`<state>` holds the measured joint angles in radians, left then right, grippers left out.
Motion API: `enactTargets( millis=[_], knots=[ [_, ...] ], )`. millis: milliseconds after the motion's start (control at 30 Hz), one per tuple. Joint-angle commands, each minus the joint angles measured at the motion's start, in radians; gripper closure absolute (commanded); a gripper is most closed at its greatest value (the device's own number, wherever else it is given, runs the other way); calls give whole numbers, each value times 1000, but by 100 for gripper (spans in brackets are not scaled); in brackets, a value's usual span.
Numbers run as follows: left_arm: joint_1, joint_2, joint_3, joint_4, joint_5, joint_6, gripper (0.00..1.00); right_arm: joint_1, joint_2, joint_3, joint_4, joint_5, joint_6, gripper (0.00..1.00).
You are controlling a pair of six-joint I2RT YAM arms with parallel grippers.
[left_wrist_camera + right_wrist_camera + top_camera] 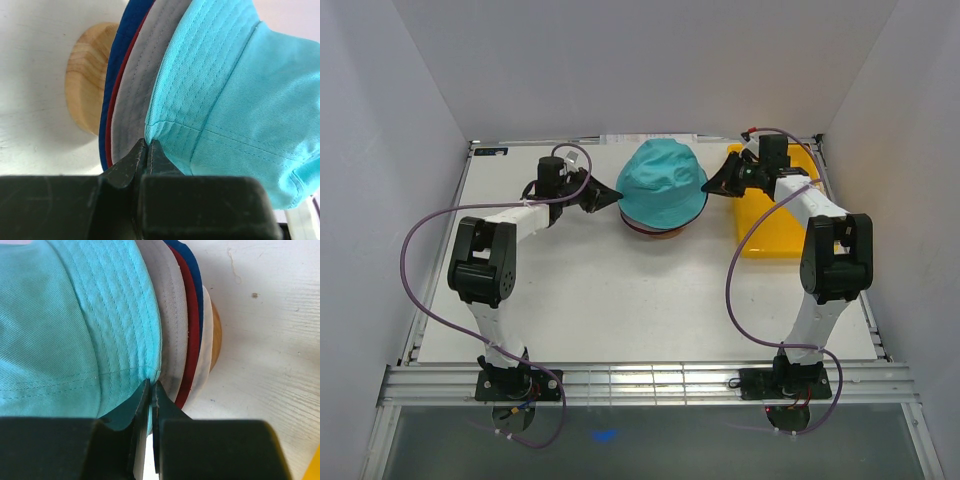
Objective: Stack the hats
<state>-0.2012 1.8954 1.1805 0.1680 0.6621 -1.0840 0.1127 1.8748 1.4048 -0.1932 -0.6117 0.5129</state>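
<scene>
**Teal hat held at both brim edges on top of the pile**

The teal hat (663,180) is seen at 12 o'clock of the surface (620,300), on top of the pile. Under its brim, the grey hat (145,75), the dark red hat (117,90) and the blue hat (112,75) are layered over the wooden stand (87,75). The left pincer (613,195) is clenched on the teal brim at the hat's 9 o'clock. The right pincer (706,188) is clenched on it at 3 o'clock. A yellow tray (775,235) is found just beside the pile, under the right arm.
</scene>
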Motion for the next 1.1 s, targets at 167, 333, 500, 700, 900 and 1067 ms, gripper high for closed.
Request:
enactTargets(
  millis=[167,333,500,700,900,1067],
  knots=[
    [25,22,13,-281,-225,179,100,11,-25,39,-41,35,-30,87],
    [14,27,34,-337,-259,214,100,15,1,17,-40,36,-40,80],
    [5,2,54,-340,-262,223,100,16,27,-10,-58,75,-73,92],
    [2,-24,59,-326,-222,213,100,16,32,19,-69,84,-74,92],
    [2,-85,30,-298,-202,207,96,16,35,92,-104,76,-63,86],
    [2,-127,8,-286,-173,197,99,16,-9,89,-107,72,-39,73]
  ],
)
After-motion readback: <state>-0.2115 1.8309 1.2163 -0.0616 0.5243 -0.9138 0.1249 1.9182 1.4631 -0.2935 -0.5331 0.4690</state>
